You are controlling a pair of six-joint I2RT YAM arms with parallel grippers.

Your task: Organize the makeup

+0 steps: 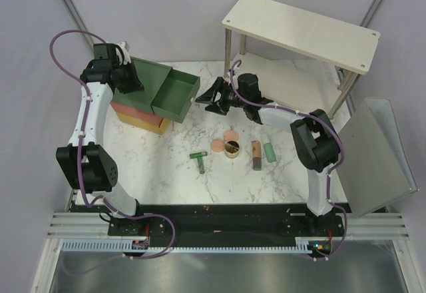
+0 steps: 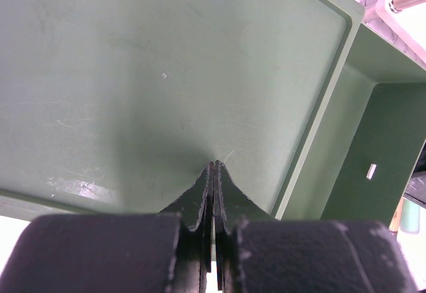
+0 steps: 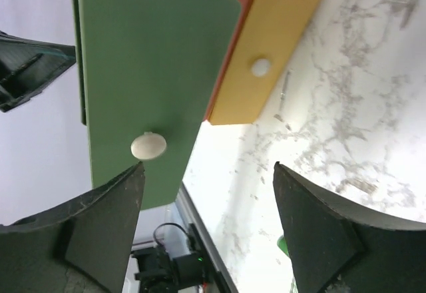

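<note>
The makeup lies on the marble table in the top view: a dark green T-shaped tool (image 1: pixel 200 160), two pink discs (image 1: pixel 217 146) (image 1: pixel 231 135), a round gold pot (image 1: pixel 232 149), an orange-brown tube (image 1: pixel 256 154) and a mint-green case (image 1: pixel 269 152). My left gripper (image 1: pixel 136 83) is shut and empty, its tips (image 2: pixel 216 166) resting against the green top of the drawer box (image 2: pixel 166 73). My right gripper (image 1: pixel 212 98) is open and empty just right of the pulled-out green drawer (image 1: pixel 174 95). In the right wrist view the gripper (image 3: pixel 208 173) faces the drawer's white knob (image 3: pixel 148 146).
The drawer box (image 1: pixel 136 113) has orange and yellow drawers under the green one; the yellow front and its knob (image 3: pixel 260 66) show in the right wrist view. A wooden shelf on metal legs (image 1: pixel 299 30) stands at the back right. A grey metal panel (image 1: pixel 376 160) lies at the right edge.
</note>
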